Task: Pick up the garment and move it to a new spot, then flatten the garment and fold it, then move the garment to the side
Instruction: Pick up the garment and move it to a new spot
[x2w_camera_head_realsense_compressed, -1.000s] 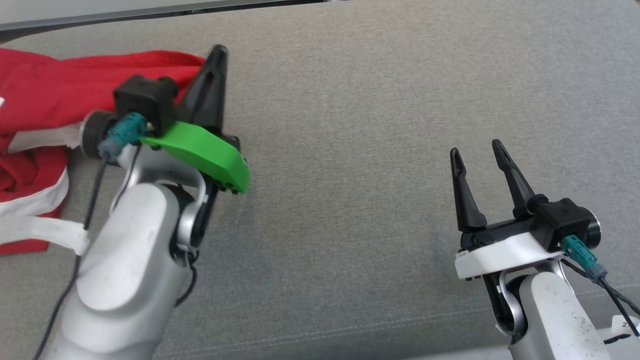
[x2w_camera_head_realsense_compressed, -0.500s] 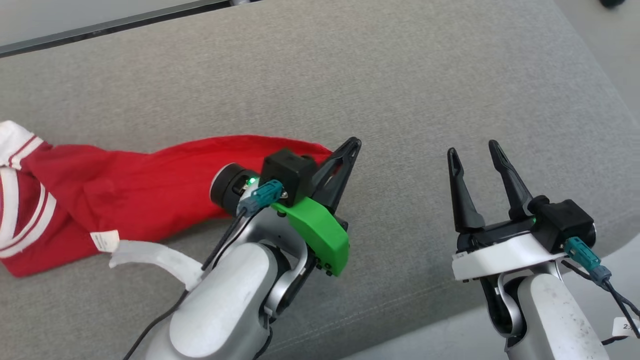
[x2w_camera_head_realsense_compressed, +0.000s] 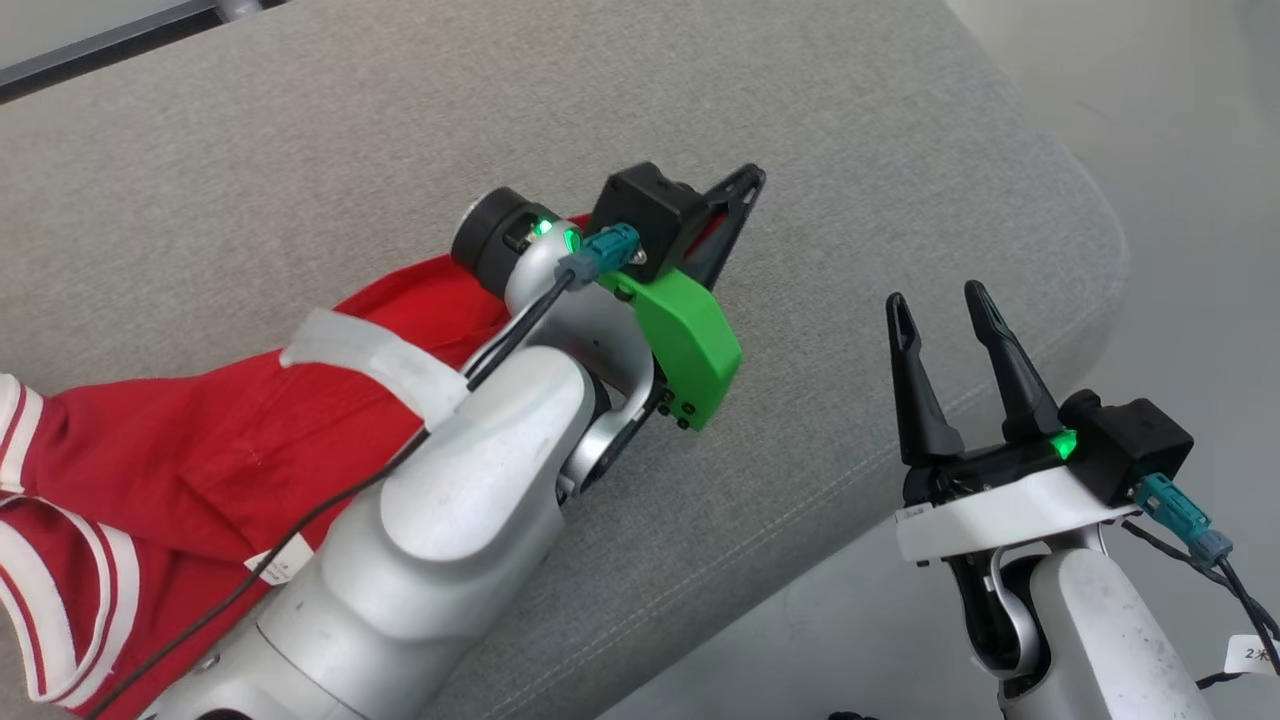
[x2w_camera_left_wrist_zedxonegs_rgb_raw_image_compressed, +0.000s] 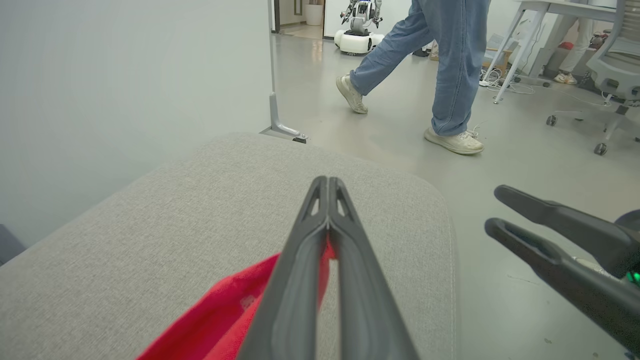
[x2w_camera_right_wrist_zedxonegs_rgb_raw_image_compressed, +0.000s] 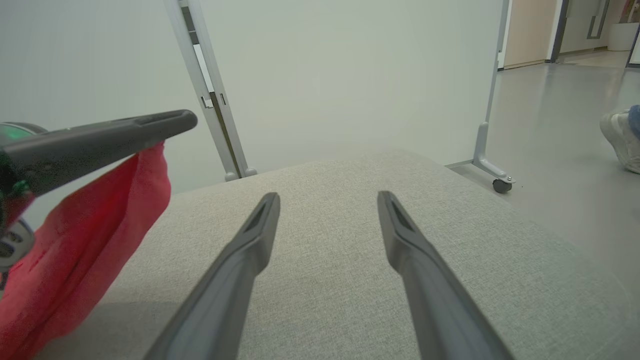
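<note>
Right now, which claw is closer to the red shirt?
Left. The left claw is shut on an edge of the red shirt. The right claw is open, apart from it, over the grey cushion.

The right gripper (x2w_camera_right_wrist_zedxonegs_rgb_raw_image_compressed: 328, 195) hangs over the grey cushion (x2w_camera_right_wrist_zedxonegs_rgb_raw_image_compressed: 325, 290), fingers spread with nothing between them. At upper left the left gripper (x2w_camera_right_wrist_zedxonegs_rgb_raw_image_compressed: 182, 120) pinches the red garment (x2w_camera_right_wrist_zedxonegs_rgb_raw_image_compressed: 85, 235), which droops below it. Behind stands a pale partition (x2w_camera_right_wrist_zedxonegs_rgb_raw_image_compressed: 340, 75); a person's shoe (x2w_camera_right_wrist_zedxonegs_rgb_raw_image_compressed: 617, 140) shows at the right edge.

Head camera looks down on the cushion (x2w_camera_head_realsense_compressed: 300, 150); both wrist cameras skim low across it.
</note>
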